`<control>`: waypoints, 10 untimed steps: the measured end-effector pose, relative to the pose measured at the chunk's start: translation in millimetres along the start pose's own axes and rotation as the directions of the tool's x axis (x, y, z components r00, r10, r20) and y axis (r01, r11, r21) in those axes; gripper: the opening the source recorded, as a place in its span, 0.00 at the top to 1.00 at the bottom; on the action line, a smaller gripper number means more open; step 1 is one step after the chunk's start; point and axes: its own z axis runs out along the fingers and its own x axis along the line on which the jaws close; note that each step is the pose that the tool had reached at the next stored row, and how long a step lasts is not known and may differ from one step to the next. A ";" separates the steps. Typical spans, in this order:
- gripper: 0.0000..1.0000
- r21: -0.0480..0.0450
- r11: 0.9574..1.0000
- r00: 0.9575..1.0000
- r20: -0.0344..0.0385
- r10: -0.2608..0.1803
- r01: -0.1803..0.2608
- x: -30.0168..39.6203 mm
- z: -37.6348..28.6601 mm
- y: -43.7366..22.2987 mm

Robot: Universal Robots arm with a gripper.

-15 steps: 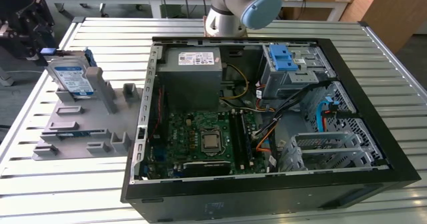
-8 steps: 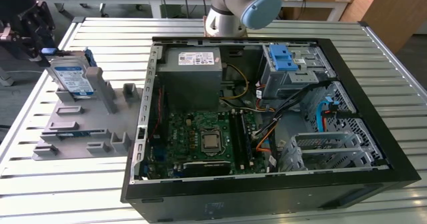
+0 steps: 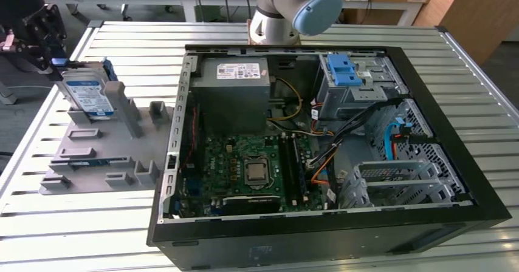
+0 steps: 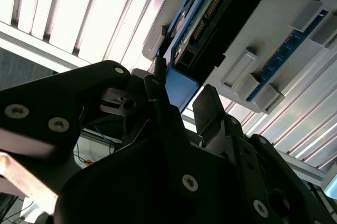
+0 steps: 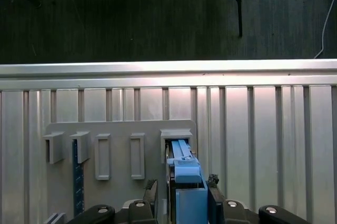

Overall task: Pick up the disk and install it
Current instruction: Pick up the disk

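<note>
Starting at the exterior view's left, the gripper (image 3: 55, 56) hangs over the top end of the disk (image 3: 87, 96). The disk stands on edge in a slot of the grey holder (image 3: 121, 156) on the slatted table (image 3: 48, 235). It lies directly below the gripper, its long axis running up toward the wrist with a slight lean.

In the first wrist view the fingers (image 5: 213, 182) stand one on each side of the disk's blue rail, across its thin dimension. A narrow gap shows on one side, so I judge the jaws parted just wider than the disk and not clamped on it.

Further right, just beside the holder, sits the opened computer case (image 3: 324, 238). Its blue-latched drive cage (image 3: 349, 71) is well apart from the disk, toward the exterior view's right.
</note>
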 end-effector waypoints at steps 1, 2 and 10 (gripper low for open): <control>0.52 0.000 1.000 1.000 0.000 0.000 0.000 0.0 0.0 0.0; 0.52 0.000 1.000 1.000 0.000 0.000 0.000 0.0 0.0 0.0; 0.52 0.000 1.000 1.000 0.000 0.000 0.000 0.0 1.1 0.0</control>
